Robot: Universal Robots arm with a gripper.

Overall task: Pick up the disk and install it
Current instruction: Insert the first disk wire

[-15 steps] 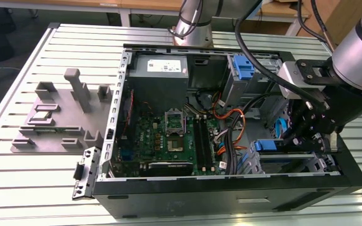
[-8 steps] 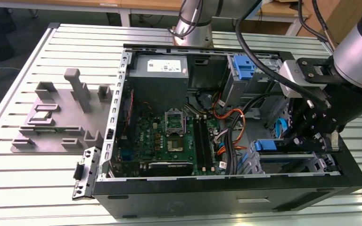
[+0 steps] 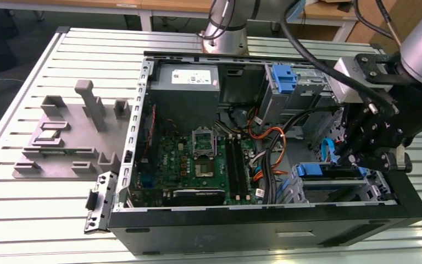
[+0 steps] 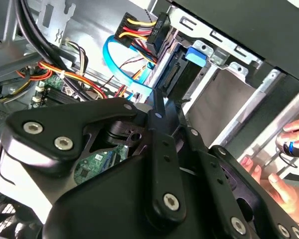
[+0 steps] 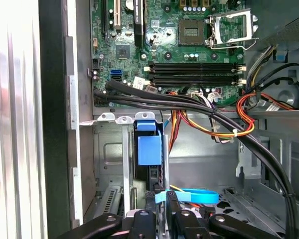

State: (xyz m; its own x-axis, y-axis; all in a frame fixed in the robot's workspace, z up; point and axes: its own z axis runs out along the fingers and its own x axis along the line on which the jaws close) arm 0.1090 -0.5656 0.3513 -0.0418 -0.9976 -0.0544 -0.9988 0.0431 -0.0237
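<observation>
The disk [image 5: 148,149], framed by its blue carrier, stood on edge in the drive bay [image 3: 336,184] at the front corner of the open computer case [image 3: 270,217], slotted between the bay's metal rails. The gripper [image 3: 362,160] hovered just above it (slightly open), a blue data cable [image 5: 189,195] alongside.
</observation>
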